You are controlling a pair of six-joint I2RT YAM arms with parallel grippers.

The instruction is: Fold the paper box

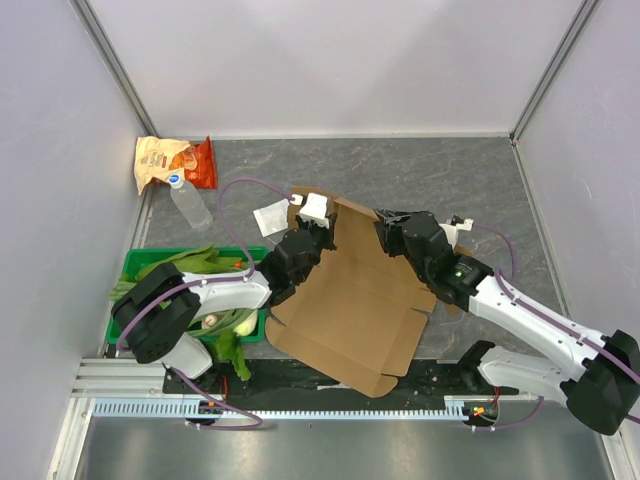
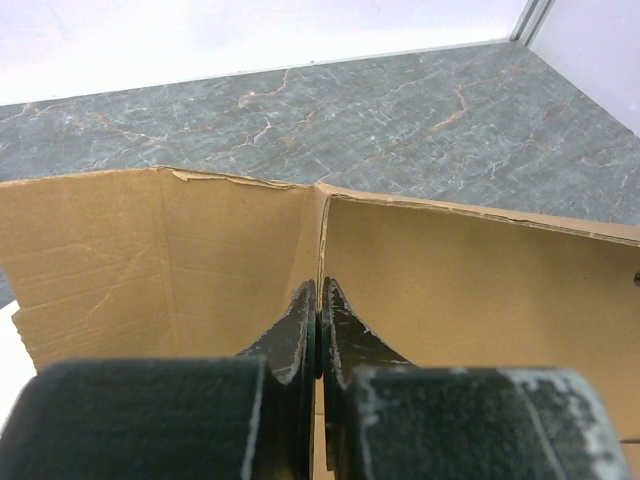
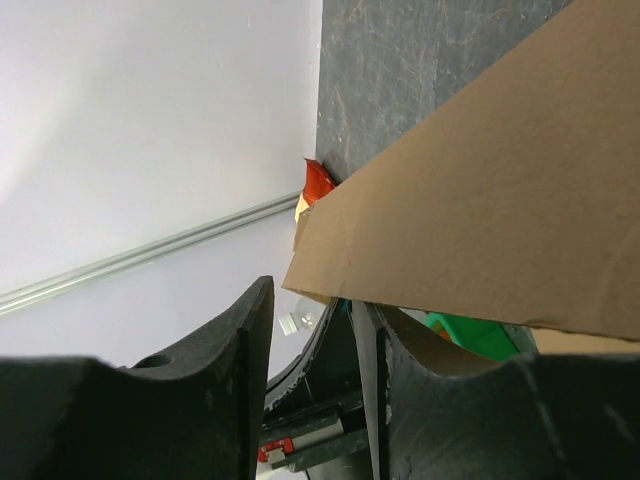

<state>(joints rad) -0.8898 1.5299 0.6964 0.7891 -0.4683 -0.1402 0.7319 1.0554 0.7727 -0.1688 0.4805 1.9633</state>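
The paper box (image 1: 350, 300) is a brown cardboard sheet lying mostly flat in the middle of the table, its far flaps raised. My left gripper (image 1: 312, 235) is at the far left flap. In the left wrist view its jaws (image 2: 318, 292) are shut on a thin upright edge of the box (image 2: 180, 250) where two panels meet. My right gripper (image 1: 390, 232) is at the far right flap. In the right wrist view it (image 3: 312, 292) is open, with a box panel (image 3: 480, 210) lying across the tip of one finger (image 3: 365, 320); nothing is clamped.
A green crate (image 1: 150, 268) with vegetables stands at the left. An orange-and-tan snack bag (image 1: 175, 163), a water bottle (image 1: 190, 205) and a small white card (image 1: 270, 217) lie at the far left. Grey walls close in three sides.
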